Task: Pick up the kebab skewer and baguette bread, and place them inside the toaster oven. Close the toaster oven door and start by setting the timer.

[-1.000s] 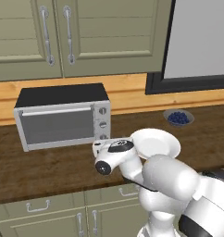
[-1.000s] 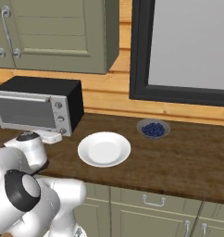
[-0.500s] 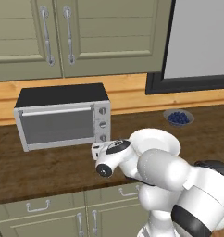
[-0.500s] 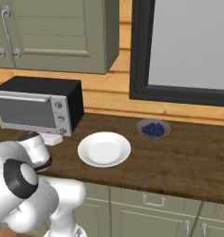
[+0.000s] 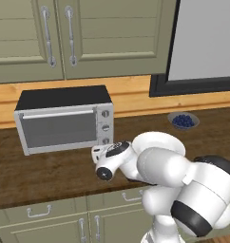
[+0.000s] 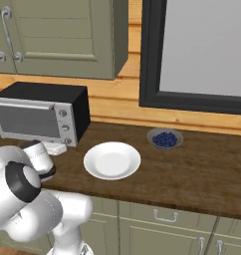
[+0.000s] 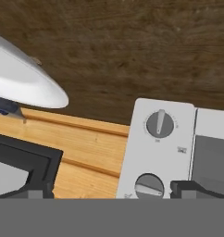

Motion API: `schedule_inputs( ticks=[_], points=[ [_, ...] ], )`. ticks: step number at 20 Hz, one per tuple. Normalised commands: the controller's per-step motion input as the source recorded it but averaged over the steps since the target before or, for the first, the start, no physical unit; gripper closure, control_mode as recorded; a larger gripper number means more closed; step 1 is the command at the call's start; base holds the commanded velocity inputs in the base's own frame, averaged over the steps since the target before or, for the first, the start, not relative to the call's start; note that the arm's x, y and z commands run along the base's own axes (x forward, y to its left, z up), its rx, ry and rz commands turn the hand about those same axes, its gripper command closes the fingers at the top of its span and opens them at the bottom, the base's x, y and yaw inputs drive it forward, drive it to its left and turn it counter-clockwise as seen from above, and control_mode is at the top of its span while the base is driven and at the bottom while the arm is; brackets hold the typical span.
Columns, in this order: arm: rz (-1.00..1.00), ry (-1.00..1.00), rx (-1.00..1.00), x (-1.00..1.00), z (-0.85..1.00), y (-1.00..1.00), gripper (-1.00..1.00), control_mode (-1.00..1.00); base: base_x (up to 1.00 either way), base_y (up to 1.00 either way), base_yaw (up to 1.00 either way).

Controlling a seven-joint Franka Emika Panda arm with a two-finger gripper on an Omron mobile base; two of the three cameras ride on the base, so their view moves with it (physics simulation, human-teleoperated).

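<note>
The toaster oven [image 5: 64, 121] sits on the dark wooden counter [image 5: 45, 171] against the pale wood backsplash, to the left of the white plate [image 6: 112, 160]. Its long axis runs left to right along the wall, and its front faces out toward the robot. The toaster oven door [image 5: 57, 128] stands upright and shut, its greyish glass window filling most of the front, with the bar handle along its top edge. The control panel with three round knobs [image 5: 105, 127] is stacked vertically at the oven's right end.

The gripper [image 7: 113, 190] hangs just in front of that right panel, near the counter edge. In the hand view the two dark finger tips stand far apart at the bottom, one at each side, so the jaws are spread wide with nothing between them. That view is rolled, so the oven's panel appears upside down, with two knobs visible between the fingers.

The plate lies flat and bare between the oven and a small bowl of blueberries [image 6: 165, 139], which sits well apart to the right, below a dark-framed window [image 6: 197, 50]. Green cabinets [image 5: 79, 38] hang above the oven.
</note>
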Motion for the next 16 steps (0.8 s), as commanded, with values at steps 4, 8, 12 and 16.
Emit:
schedule_inputs(
  ticks=[4,8,12,16],
  points=[
    [0.00,0.00,0.00,0.10,0.00,-0.01,-1.00,-1.00,0.00,0.00,0.00],
    [0.00,0.00,0.00,0.02,-0.03,0.00,-1.00,-1.00,0.00,0.00,0.00],
    [0.01,0.00,0.00,0.00,-0.07,0.00,-1.00,-1.00,0.00,0.00,0.00],
    [0.01,0.00,0.00,0.04,0.00,-0.04,-1.00,-1.00,0.00,0.00,0.00]
  ],
)
